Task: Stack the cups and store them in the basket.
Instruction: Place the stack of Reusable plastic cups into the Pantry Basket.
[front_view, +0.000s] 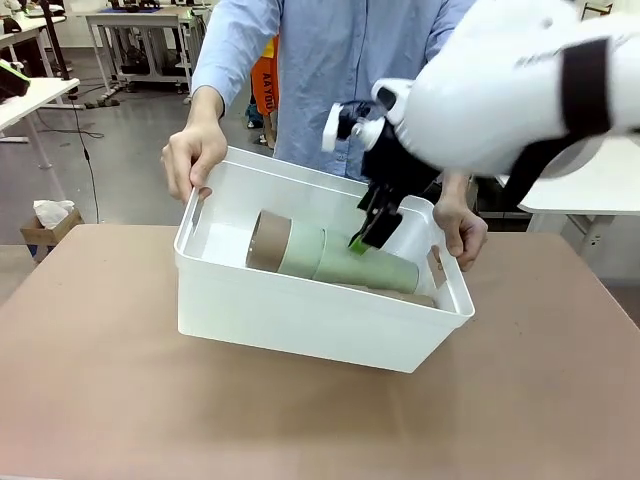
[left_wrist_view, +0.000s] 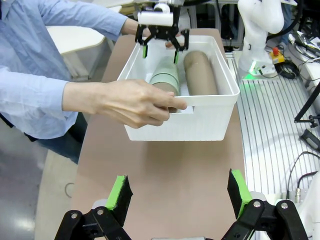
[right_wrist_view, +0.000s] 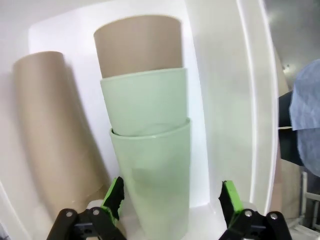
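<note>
1. We see the basket (front_view: 300, 320) held above the table (front_view: 100, 400), tilted, its far side raised. The person grips both short sides: one hand (front_view: 193, 155) at the left rim, the other hand (front_view: 460, 225) at the right rim.
2. The cups lie on their sides inside the basket. One nested stack (front_view: 330, 255): two mint green cups with a tan-brown one nested in their end. A second tan-brown stack (right_wrist_view: 47, 135) lies just beside it against the basket wall.
3. Our right gripper (front_view: 372, 228) is inside the basket, over the mint green end of the nested stack. Its fingers (right_wrist_view: 114, 192) are apart, straddling the outermost green cup; from the right wrist view they are not clamped on it, with gaps on both sides.
4. Our left gripper (left_wrist_view: 177, 192) hangs above bare table on the robot's side, well apart from the basket, fingers (left_wrist_view: 120, 192) wide apart, holding nothing.
</note>
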